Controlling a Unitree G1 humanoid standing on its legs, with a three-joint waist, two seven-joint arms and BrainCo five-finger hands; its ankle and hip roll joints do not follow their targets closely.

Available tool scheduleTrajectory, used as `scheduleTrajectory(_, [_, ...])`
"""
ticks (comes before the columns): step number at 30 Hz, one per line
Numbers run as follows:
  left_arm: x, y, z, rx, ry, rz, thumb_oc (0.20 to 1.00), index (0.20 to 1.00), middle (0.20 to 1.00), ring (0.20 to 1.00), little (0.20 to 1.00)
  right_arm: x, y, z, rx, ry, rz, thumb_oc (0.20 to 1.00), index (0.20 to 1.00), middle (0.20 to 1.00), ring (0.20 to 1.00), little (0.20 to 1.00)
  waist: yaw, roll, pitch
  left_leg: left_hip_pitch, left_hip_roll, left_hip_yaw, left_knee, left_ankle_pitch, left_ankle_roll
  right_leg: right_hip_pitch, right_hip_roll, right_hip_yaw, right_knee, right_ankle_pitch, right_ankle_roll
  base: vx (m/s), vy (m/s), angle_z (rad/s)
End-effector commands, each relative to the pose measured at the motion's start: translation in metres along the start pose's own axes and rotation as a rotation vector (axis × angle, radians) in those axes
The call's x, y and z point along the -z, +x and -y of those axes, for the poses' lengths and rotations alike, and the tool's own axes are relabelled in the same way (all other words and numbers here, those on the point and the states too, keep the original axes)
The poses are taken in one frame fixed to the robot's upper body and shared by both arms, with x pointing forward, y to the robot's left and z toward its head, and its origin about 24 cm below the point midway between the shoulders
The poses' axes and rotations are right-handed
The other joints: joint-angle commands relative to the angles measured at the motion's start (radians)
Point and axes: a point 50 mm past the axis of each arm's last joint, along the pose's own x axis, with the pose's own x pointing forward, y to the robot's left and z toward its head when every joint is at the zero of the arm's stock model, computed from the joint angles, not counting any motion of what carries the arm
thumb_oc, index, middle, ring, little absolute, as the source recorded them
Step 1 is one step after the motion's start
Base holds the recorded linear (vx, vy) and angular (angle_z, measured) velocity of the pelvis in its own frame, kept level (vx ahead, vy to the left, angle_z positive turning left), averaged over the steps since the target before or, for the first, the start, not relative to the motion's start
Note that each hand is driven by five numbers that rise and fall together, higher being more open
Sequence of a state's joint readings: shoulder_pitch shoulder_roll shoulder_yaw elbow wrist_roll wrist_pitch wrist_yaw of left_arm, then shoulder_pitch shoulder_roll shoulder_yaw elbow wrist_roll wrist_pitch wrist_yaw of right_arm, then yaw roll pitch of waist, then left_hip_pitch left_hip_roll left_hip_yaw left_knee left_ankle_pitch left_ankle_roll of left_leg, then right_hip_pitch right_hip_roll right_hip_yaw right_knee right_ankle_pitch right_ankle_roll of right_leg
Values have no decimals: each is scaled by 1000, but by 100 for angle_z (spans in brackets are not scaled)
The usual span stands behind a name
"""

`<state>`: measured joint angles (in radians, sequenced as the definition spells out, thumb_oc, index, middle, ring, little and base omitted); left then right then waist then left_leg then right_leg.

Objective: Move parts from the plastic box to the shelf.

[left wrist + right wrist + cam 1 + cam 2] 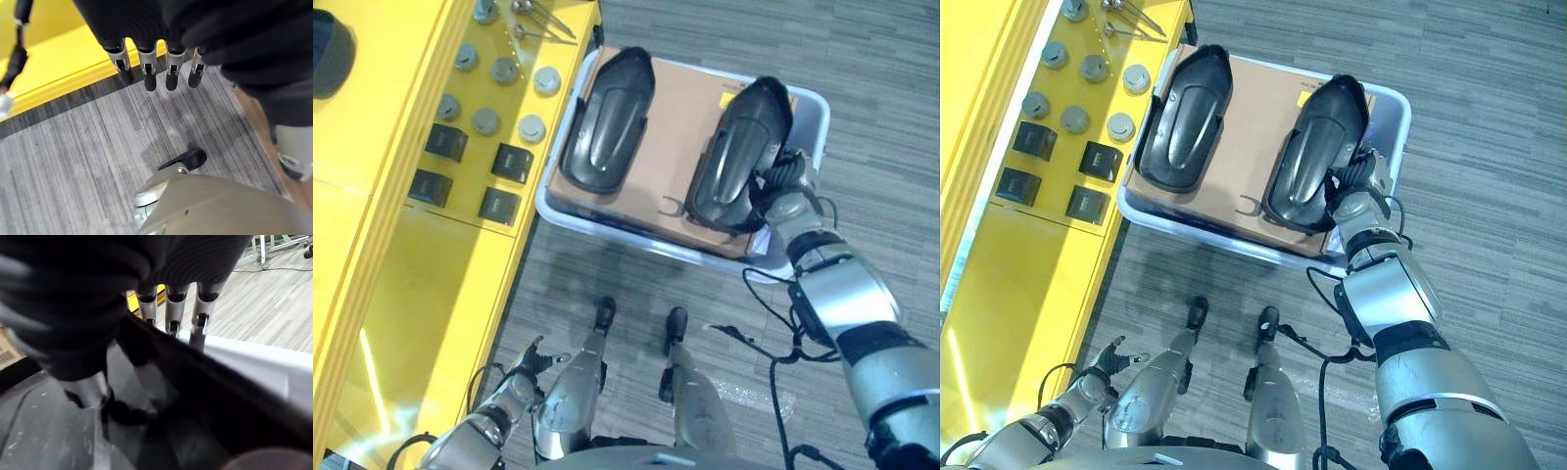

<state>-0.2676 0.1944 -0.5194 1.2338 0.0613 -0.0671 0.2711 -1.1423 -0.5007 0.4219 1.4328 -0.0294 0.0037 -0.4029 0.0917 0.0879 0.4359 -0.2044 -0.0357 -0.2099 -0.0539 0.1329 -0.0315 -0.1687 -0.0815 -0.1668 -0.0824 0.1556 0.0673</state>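
Note:
A pale plastic box [810, 106] stands on a cardboard box, holding another brown cardboard box [680, 117]. Two long black moulded parts lie on the inner box, one on the left [607, 122] and one on the right [739, 152]. My right hand [781, 186] is at the near right edge of the right part. In the right wrist view its fingers [171, 313] reach over that part's rim [205, 396] and the thumb [93, 387] sits on the near side. My left hand [524, 367] hangs low beside the yellow shelf [401, 245], fingers [146, 68] straight, holding nothing.
The shelf runs along the left. On it lie several round grey caps [484, 120], several small black blocks [512, 162] and thin metal tools [543, 20]. Its near stretch is bare yellow. Grey striped carpet surrounds the box.

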Motion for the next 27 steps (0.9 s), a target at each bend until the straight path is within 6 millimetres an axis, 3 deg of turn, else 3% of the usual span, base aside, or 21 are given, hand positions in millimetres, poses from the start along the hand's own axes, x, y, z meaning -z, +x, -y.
scheduleTrajectory(1, [16, -4, 8, 33, 14, -71, 1000, 1000, 1000, 1000, 1000, 37, -15, -31, -153, -143, -94, 200, 200, 200, 200, 200, 11, -25, -78, -43, 26, 25, 77, -63, -35, -28, -69, 77, 107, -97, 69, 52, 11, 8])
scheduleTrajectory(6, [18, -4, 6, 28, -32, -73, 1000, 1000, 1000, 1000, 1000, 42, -17, -33, -159, -118, -62, 200, 200, 200, 200, 200, 3, -39, -130, 17, 26, 37, 64, -80, -31, 25, -73, 74, 95, -104, 74, 57, 0, 0])
scheduleTrajectory(9, [24, -5, 0, -18, -213, -91, 1000, 1000, 1000, 1000, 1000, 38, -19, -36, -181, -149, 16, 200, 200, 200, 200, 200, -2, -51, -167, 57, 30, 46, 58, -89, -27, 61, -75, 74, 95, -109, 74, 63, -21, -3])
scheduleTrajectory(10, [19, -4, -3, -33, -313, -78, 1000, 1000, 1000, 1000, 1000, 24, -17, -34, -174, -152, 90, 200, 200, 200, 200, 200, -5, -55, -175, 77, 32, 52, 58, -95, -25, 75, -75, 80, 97, -112, 74, 55, -27, -10])
scheduleTrajectory(11, [18, -5, -3, -45, -369, -65, 1000, 1000, 1000, 1000, 1000, 22, -19, -36, -187, -171, 128, 200, 200, 200, 200, 200, -7, -58, -186, 93, 34, 60, 59, -101, -24, 88, -74, 83, 99, -115, 74, 27, -19, -21])
scheduleTrajectory(12, [18, -5, -3, -45, -369, -65, 1000, 1000, 1000, 1000, 1000, 22, -19, -36, -187, -171, 128, 200, 200, 200, 200, 200, -7, -58, -186, 93, 34, 60, 59, -101, -24, 88, -74, 83, 99, -115, 74, 32, -46, -26])
scheduleTrajectory(13, [11, -5, -12, -77, -479, -15, 1000, 1000, 1000, 1000, 1000, 6, -19, -29, -160, -201, 234, 200, 200, 200, 200, 200, -14, -63, -210, 123, 39, 74, 60, -110, -22, 110, -73, 88, 101, -121, 75, 37, -54, -32])
scheduleTrajectory(15, [-10, -7, -23, -72, -544, 119, 1000, 1000, 1000, 1000, 1000, 1, -19, -17, -130, -250, 306, 200, 200, 200, 200, 200, -21, -62, -240, 160, 42, 83, 54, -114, -22, 143, -72, 90, 96, -126, 76, 42, -53, -34])
scheduleTrajectory(17, [-44, -16, -54, -61, -547, 346, 1000, 1000, 1000, 1000, 1000, -13, -22, -3, -114, -363, 444, 200, 200, 200, 200, 200, -36, -53, -298, 214, 52, 100, 38, -121, -21, 188, -70, 99, 79, -130, 77, 23, -44, -20])
scheduleTrajectory(20, [-81, -29, -79, -63, -650, 535, 1000, 1000, 1000, 1000, 1000, -30, -32, 4, -94, -372, 565, 200, 200, 200, 200, 200, -46, -50, -334, 239, 60, 111, 17, -112, -21, 201, -68, 105, 68, -124, 78, -32, -40, -18])
scheduleTrajectory(22, [-100, -37, -86, -38, -749, 617, 1000, 1000, 1000, 1000, 1000, -37, -40, 2, -93, -374, 621, 200, 200, 200, 200, 200, -51, -51, -354, 253, 64, 119, 7, -111, -23, 214, -65, 107, 60, -125, 77, 6, -52, -19])
scheduleTrajectory(23, [-125, -43, -86, 32, -846, 696, 1000, 1000, 1000, 1000, 1000, -47, -50, -2, -96, -359, 686, 200, 200, 200, 200, 200, -62, -55, -374, 274, 71, 127, 3, -113, -25, 231, -60, 111, 51, -128, 75, 30, -56, -17])
scheduleTrajectory(27, [-142, -48, -81, 112, -901, 741, 1000, 1000, 1000, 1000, 1000, -55, -60, -7, -106, -349, 745, 200, 200, 200, 200, 200, -68, -59, -388, 289, 75, 134, 3, -117, -27, 246, -56, 115, 48, -132, 73, 33, -42, -10])
